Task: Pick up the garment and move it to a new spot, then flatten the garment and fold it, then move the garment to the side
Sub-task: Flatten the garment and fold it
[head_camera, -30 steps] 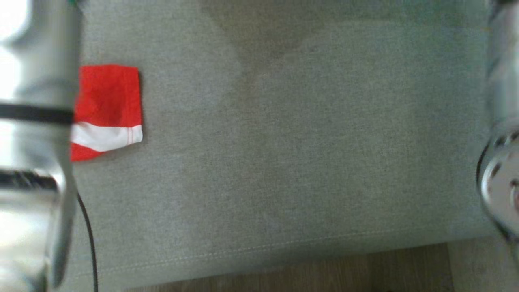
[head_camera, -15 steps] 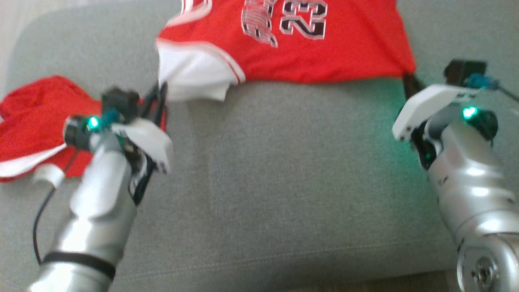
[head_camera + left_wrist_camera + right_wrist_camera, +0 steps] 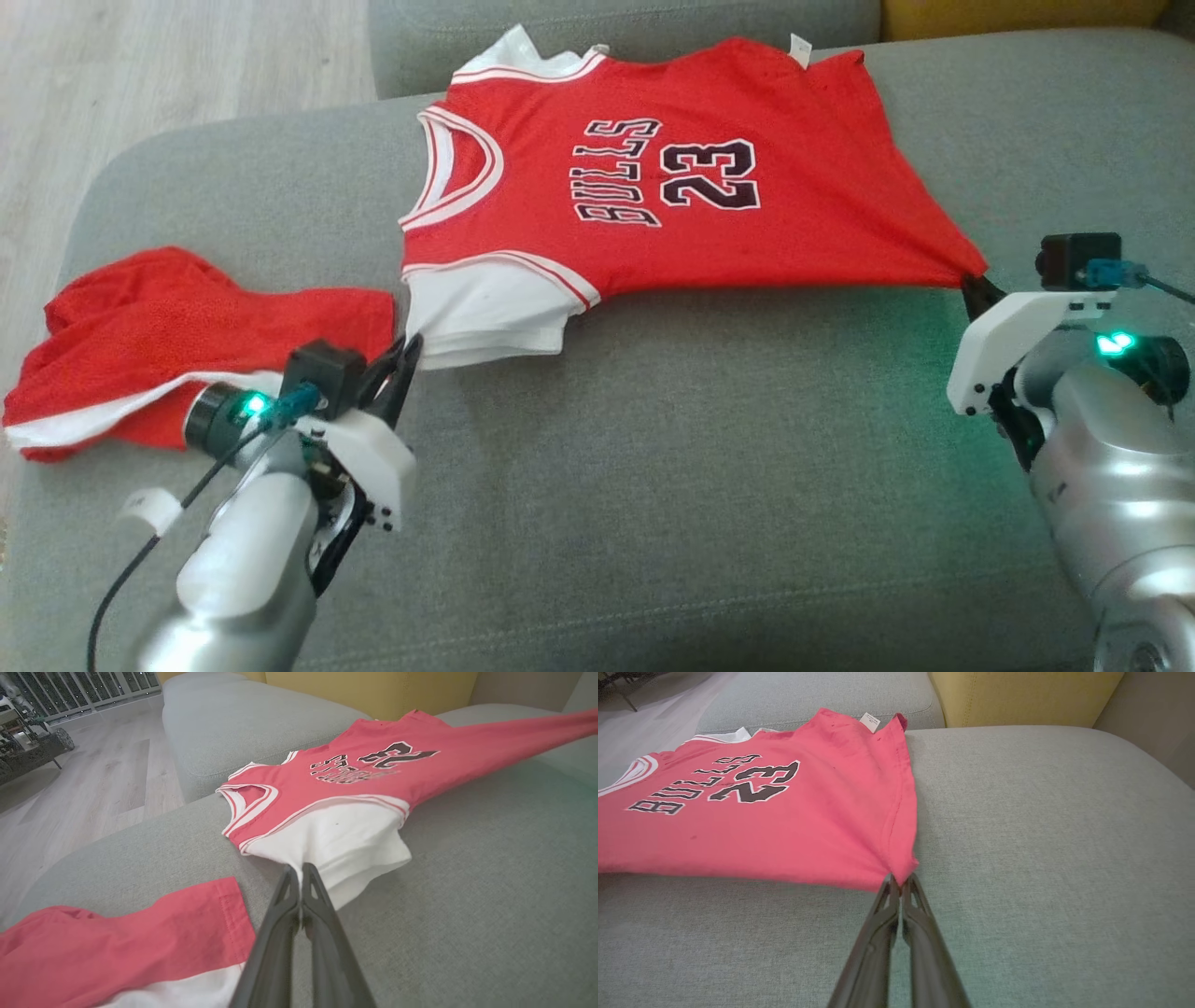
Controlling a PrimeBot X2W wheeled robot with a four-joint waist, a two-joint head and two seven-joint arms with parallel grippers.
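The garment (image 3: pixel 653 215) is a red jersey with white sleeves and a black "23". It lies spread on the grey sofa seat (image 3: pixel 700 485), pulled taut between my two grippers. My left gripper (image 3: pixel 409 347) is shut on the edge of the white sleeve (image 3: pixel 345 844). In the left wrist view its fingertips meet at the left gripper (image 3: pixel 299 870), right on the cloth. My right gripper (image 3: pixel 973 283) is shut on the red hem corner. The right wrist view shows the garment (image 3: pixel 761 821) drawn to a point at the right gripper (image 3: pixel 900 879).
A second red cloth with a white band (image 3: pixel 187 327) lies crumpled on the seat's left end, close to my left arm. A yellow cushion (image 3: pixel 1017 695) stands behind the seat. Wooden floor (image 3: pixel 140 75) lies beyond the sofa's left edge.
The head camera has swung, so the whole picture has shifted and more of the garment shows. Both grippers stay shut on the garment, which is stretched a little flatter.
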